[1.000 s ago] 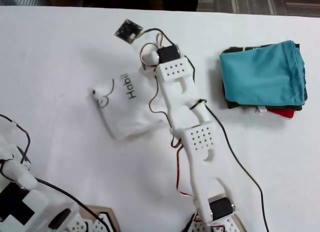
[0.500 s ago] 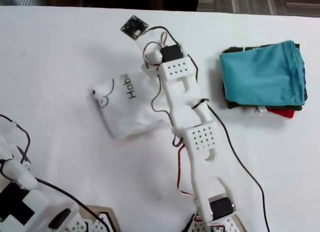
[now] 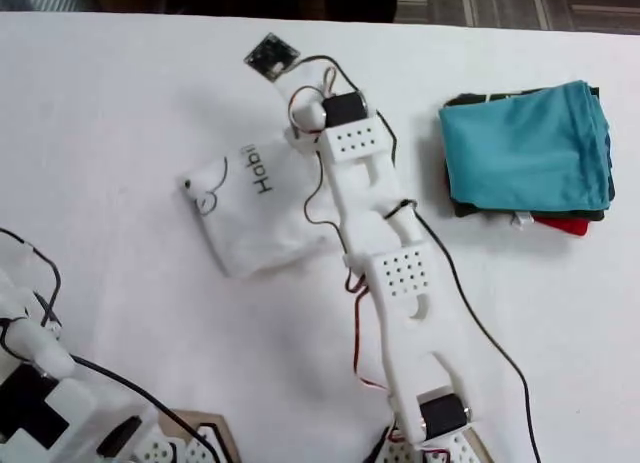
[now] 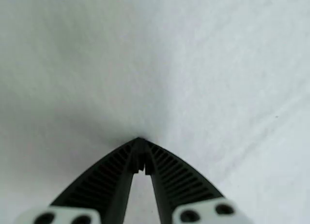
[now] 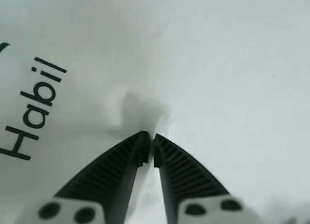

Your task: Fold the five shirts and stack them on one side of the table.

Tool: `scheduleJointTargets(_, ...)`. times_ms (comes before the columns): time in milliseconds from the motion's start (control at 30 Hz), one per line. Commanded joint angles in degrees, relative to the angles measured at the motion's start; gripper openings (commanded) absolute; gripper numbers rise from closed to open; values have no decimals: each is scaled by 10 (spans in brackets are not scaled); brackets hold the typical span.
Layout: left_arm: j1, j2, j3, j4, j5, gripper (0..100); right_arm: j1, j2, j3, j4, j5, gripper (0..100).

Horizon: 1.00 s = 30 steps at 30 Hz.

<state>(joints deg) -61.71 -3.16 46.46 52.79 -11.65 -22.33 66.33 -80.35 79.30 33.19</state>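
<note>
White shirt (image 3: 255, 208), folded into a plump packet with its black lettering facing up: lying near the middle of the bench (image 3: 110, 93), well apart from the stack (image 3: 525, 153) on the right arm's side.

Being nipped at its far edge, just beside the lettering, by the right pincer (image 5: 147, 147). Pressing almost together on a small pucker of white cloth, seemingly gripping only the top cloth near the edge, while the rest of the packet is staying where it was. Stretching long and low across one side of the packet, the right arm (image 3: 400, 283). Probably working that way because staying low over the bench is keeping the fold flat, where a high lift might be letting it fall open.

Waiting in the stack, a teal shirt (image 3: 525, 143) on top, something dark under it and a red edge (image 3: 565, 226) at the bottom, all squared up. Looking like the last piece to go over, then, this white one.

Resting over bare bench, the left pincer (image 4: 140, 154), pressed together on nothing, likely staying clear of the other arm's path.

Risking a slip, since so thin a pinch of cloth is all that is being held.
</note>
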Motion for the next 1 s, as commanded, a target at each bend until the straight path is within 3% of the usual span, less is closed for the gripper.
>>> scheduleJointTargets(0, -6, -1, 1, -21, 4, 27, 5, -6, -62, 2, -4, 19)
scheduleJointTargets(167, -6, -1, 1, -21, 4, 27, 3, -5, -92, 6, -4, 19)
scheduleJointTargets(600, -6, -1, 1, -21, 4, 27, 3, 44, -70, -99, -3, 24)
scheduleJointTargets(733, -6, -1, 1, -21, 4, 27, 12, 27, -91, -75, -3, 42)
scheduleJointTargets(900, -6, -1, 1, -21, 4, 27, 31, -5, -133, 4, -7, 190)
scheduleJointTargets(967, -4, -1, 0, -21, 4, 27, 40, -15, -143, 46, -7, 189)
